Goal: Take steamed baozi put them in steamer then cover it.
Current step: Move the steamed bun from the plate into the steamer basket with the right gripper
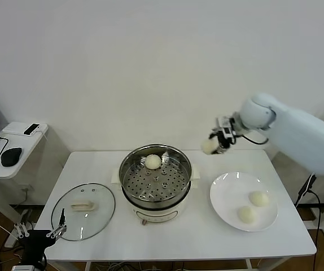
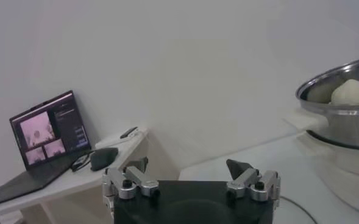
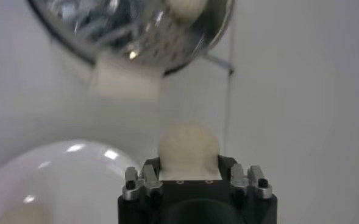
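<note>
Low at the white counter's (image 1: 275,237) near corner, the left tool (image 1: 40,231) sat wide by the clear glass lid (image 1: 83,210). Across it, the right tool (image 1: 217,142) held a cream-white dough bun (image 1: 209,146) raised beside the shiny steel steamer pot (image 1: 156,176).

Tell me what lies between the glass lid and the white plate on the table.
The steamer stands between the cover and the plate, with one baozi on its perforated tray; the head view shows this.

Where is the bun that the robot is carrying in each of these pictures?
Head view: the carried bun is in the right gripper, in the air, up and to the right of the steamer.
Left wrist view: not in it; the bun there lies in the steamer.
Right wrist view: centre, between the jaws.
Shared landmark: the steamer.
</note>
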Robot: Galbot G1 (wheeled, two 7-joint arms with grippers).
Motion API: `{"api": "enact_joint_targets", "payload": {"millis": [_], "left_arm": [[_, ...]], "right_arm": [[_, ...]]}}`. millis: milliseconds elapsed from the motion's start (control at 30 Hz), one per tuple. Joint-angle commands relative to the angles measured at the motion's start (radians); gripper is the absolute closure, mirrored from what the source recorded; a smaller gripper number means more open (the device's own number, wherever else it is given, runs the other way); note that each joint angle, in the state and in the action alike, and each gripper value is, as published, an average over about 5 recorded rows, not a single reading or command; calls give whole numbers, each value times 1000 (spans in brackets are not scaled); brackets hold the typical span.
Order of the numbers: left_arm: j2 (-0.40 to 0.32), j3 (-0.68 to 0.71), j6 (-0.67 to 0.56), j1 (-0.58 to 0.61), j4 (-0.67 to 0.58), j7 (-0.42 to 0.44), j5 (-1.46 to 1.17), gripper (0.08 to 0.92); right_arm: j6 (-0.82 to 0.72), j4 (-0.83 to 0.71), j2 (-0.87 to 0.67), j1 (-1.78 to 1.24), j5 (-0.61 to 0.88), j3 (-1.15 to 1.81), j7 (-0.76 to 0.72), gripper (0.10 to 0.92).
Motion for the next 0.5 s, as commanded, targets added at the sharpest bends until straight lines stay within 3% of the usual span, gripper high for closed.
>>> {"api": "enact_joint_targets", "payload": {"millis": [33,233,500], "left_arm": [[2,-1,2,-8,6,2,1,177],[1,-4,13,-17,-7,6,-6,177],[2,-6,21,-15,-32,9,-10,177]], "right_arm": [[-88,-40,290,160,208,-117,65,428],[-163,-123,452,49,275,-117,127,423],[-225,-237,544,-61,278,-109,159,423]]}}
